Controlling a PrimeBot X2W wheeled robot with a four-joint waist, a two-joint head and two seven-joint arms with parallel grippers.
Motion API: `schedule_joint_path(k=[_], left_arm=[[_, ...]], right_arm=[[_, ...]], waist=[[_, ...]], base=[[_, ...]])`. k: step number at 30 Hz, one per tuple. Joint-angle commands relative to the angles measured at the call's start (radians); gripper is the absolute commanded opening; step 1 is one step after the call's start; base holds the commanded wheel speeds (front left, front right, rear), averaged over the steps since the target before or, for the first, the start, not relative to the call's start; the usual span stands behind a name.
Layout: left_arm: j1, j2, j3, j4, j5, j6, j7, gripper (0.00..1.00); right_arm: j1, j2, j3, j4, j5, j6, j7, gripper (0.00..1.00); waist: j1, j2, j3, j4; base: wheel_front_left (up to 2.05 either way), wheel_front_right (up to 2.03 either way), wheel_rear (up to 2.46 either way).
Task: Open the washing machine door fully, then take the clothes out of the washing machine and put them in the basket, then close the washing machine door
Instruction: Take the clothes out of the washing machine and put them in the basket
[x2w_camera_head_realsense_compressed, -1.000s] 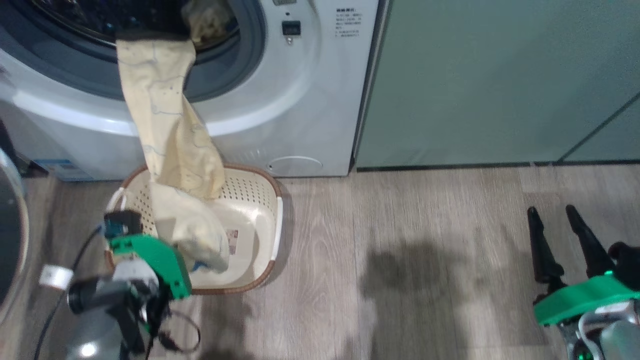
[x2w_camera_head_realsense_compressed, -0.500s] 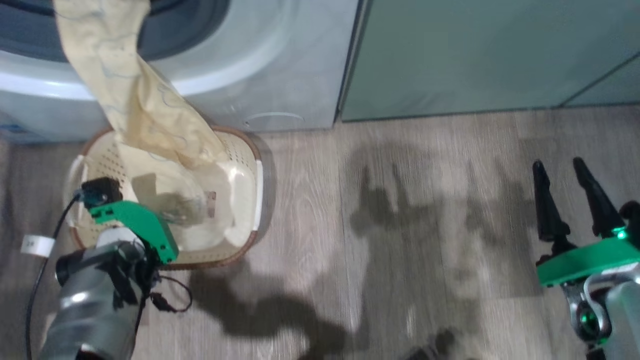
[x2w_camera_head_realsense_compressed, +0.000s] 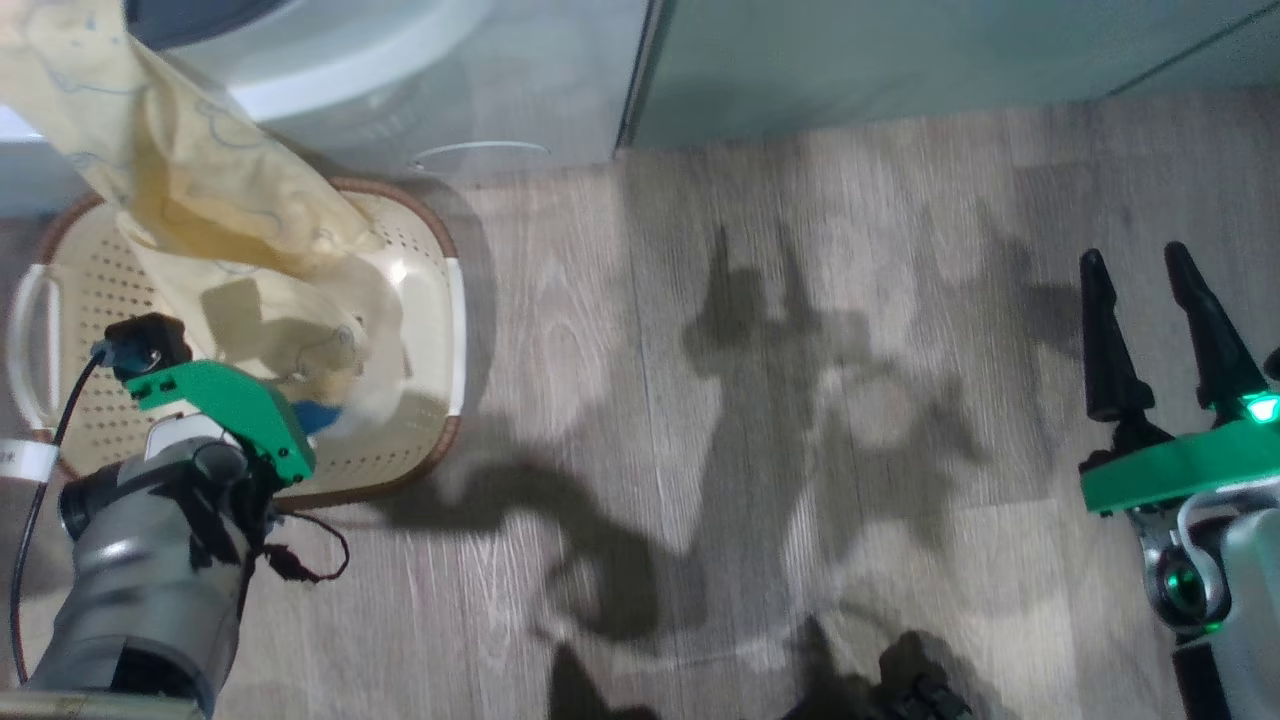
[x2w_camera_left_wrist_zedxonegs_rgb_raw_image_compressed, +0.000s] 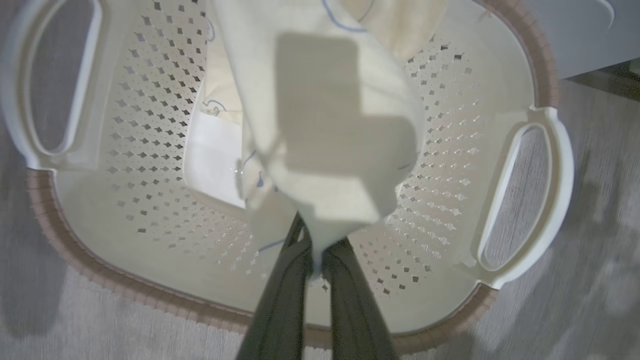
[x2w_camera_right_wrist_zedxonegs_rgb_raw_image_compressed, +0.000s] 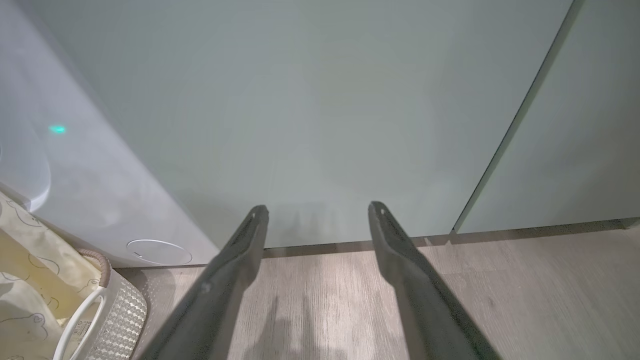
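The left gripper (x2w_camera_left_wrist_zedxonegs_rgb_raw_image_compressed: 312, 240), pinched shut on the clothes (x2w_camera_left_wrist_zedxonegs_rgb_raw_image_compressed: 325, 125), hangs over the basket (x2w_camera_left_wrist_zedxonegs_rgb_raw_image_compressed: 542, 65), the fabric trailing up toward the washing machine (x2w_camera_head_realsense_compressed: 400, 90); the right gripper (x2w_camera_head_realsense_compressed: 1133, 255) gapes empty, well apart.

The clothes (x2w_camera_head_realsense_compressed: 200, 190) drape across the basket (x2w_camera_head_realsense_compressed: 80, 300) mouth (its 2 handles (x2w_camera_head_realsense_compressed: 456, 330) uncovered); floor (x2w_camera_head_realsense_compressed: 800, 250) on its right lies open.

Light: bright, from overhead, with dark hard-edged shadows sprawling over the wood floor (x2w_camera_head_realsense_compressed: 760, 420).
Blur: head view smeared, worst on the clothes (x2w_camera_head_realsense_compressed: 200, 200) and washing machine (x2w_camera_head_realsense_compressed: 420, 90).
Left wrist view: sharper, with a blocky shadow on the cloth.
Edges: basket (x2w_camera_left_wrist_zedxonegs_rgb_raw_image_compressed: 145, 125) bowed by the wide lens.
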Motion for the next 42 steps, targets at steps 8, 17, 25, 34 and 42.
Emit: schedule_joint_path(k=[8,17,25,34,42], left_arm=[[0.005,0.048,0.013,0.008,-0.015,-0.013,-0.042,1.00],[0.042,0.037,0.005,0.012,-0.024,-0.055,-0.147,1.00],[0.088,0.046,0.013,-0.073,-0.055,-0.121,-0.232,1.00],[0.258,0.057,0.043,-0.451,-0.053,-0.126,-0.233,1.00],[0.442,0.047,0.102,-0.698,-0.013,-0.126,-0.234,1.00]], right_arm=[[-0.005,0.007,0.016,-0.023,0.000,0.001,-0.009,1.00],[0.026,0.007,0.014,-0.007,-0.002,0.001,-0.009,1.00],[0.082,0.007,0.013,0.004,0.005,0.001,-0.009,1.00],[0.147,0.005,0.004,0.012,0.014,0.001,-0.009,1.00],[0.179,0.005,0.003,0.015,0.015,0.001,-0.009,1.00]], waist=[[-0.0002,0.0000,0.012,-0.020],[-0.0002,0.0000,-0.086,0.004],[-0.0002,0.0000,-0.219,0.029],[-0.0002,0.0000,-0.334,0.041],[-0.0002,0.0000,-0.396,0.037]], base=[[0.00,0.00,0.00],[0.00,0.00,0.00],[0.00,0.00,0.00],[0.00,0.00,0.00],[0.00,0.00,0.00]])
